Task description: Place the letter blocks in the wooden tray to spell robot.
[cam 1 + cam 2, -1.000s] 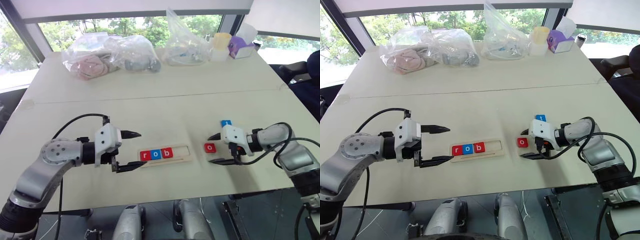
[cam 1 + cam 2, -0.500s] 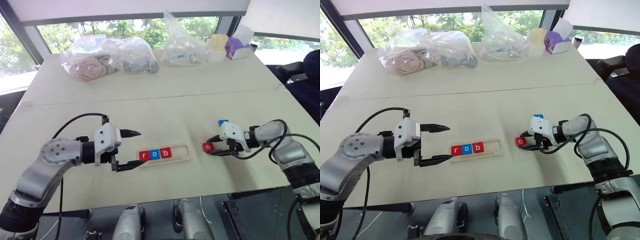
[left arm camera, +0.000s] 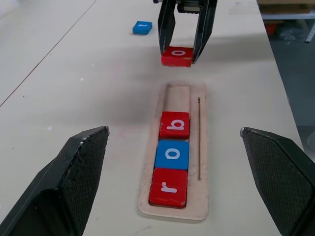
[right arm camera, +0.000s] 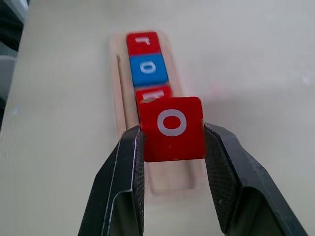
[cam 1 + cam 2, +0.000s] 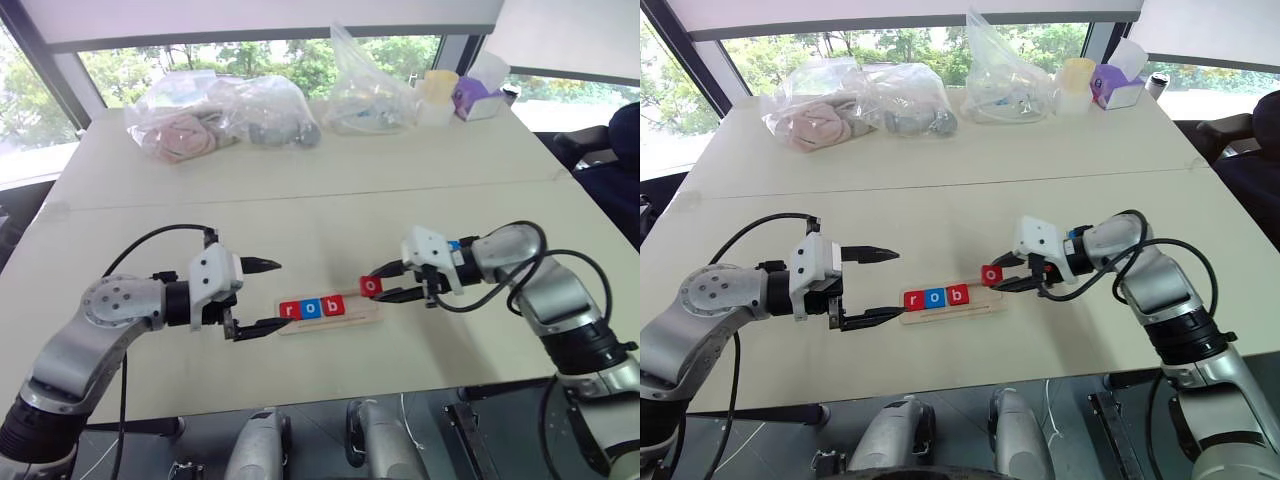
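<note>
the right gripper (image 4: 172,142) pinches a red block (image 4: 172,129) above the tray (image 3: 197,147), pointing to 9 o'clock. the left gripper (image 5: 262,297) is wide open and empty, at 9 o'clock of the tray.

Both arms silver-grey, rounded joint housings, loose black cables; white boxy wrist blocks; left gripper (image 5: 258,297), right gripper (image 5: 385,283): black tapered fingers, textured pads.
</note>
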{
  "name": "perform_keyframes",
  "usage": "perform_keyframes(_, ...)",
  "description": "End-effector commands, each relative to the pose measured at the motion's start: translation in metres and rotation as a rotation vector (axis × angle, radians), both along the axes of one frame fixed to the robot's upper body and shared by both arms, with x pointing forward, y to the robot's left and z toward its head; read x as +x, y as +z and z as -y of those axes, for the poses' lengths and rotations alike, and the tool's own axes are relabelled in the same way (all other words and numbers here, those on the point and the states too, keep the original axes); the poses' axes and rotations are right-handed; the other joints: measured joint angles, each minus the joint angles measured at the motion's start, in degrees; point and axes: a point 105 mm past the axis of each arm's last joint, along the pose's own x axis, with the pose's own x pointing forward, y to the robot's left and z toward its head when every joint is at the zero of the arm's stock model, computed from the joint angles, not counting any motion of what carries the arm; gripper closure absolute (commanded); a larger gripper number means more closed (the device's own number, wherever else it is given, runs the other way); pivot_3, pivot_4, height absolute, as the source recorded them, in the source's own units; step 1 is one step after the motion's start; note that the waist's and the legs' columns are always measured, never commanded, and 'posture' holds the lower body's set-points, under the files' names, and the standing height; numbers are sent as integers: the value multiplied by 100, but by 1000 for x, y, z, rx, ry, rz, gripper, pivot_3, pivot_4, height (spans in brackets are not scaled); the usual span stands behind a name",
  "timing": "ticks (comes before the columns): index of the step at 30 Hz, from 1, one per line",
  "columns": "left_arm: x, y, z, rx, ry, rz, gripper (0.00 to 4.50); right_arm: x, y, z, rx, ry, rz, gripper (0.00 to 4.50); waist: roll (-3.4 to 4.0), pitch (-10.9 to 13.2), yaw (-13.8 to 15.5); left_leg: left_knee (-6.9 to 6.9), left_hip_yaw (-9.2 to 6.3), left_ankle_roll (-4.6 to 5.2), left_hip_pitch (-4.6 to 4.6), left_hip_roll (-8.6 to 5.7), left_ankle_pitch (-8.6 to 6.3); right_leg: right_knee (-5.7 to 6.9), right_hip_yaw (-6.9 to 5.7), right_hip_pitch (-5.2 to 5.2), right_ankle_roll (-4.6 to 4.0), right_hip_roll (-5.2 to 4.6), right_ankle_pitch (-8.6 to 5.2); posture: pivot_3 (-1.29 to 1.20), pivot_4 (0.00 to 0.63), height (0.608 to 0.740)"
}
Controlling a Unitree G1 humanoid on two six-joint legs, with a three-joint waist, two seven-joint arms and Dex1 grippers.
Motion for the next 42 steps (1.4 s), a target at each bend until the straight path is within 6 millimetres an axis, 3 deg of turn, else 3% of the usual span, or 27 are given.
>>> perform_keyframes(1, -3, 13, 5, -7, -25, 48, 0, 2, -2, -7, -21, 14, 45, 3384, 0, 0, -1, 0, 1, 0, -1, -1, 0, 0, 0, -1, 0, -2, 0, 0, 150, 740)
perform_keyframes(14, -4, 16, 8, -15, -14, 44, 0, 7, -22, -9, -77, 19, 58, 3384, 0, 0, -19, 0, 0, 0, -1, -1, 0, 0, 0, -1, 0, 1, 0, 0, 150, 740)
perform_keyframes(28, -5, 19, 10, -17, -9, 45, 0, 11, -26, -10, -90, 16, 60, 3384, 0, 0, -24, -1, 0, 0, -1, -1, 0, 0, 0, -1, 0, 1, 0, 0, 150, 740)
perform_keyframes(34, -5, 19, 10, -16, -6, 44, 0, 12, -24, -11, -87, 17, 66, 232, 0, 0, -25, -1, 0, 0, -1, -1, 0, 0, 0, -1, 0, 1, 0, 0, 150, 740)
perform_keyframes(35, -5, 19, 10, -16, -6, 44, 0, 11, -23, -11, -86, 20, 67, 48, 0, 0, -23, -1, 0, 0, -1, -1, 0, 0, -1, -1, 0, 1, 0, 0, 150, 740)
perform_keyframes(42, -5, 19, 10, -16, -9, 43, 0, 19, 0, -12, -20, -29, 115, 48, 1, 1, -24, -1, 0, 0, -1, -1, 0, 0, 0, -1, 0, 1, 0, 0, 150, 740)
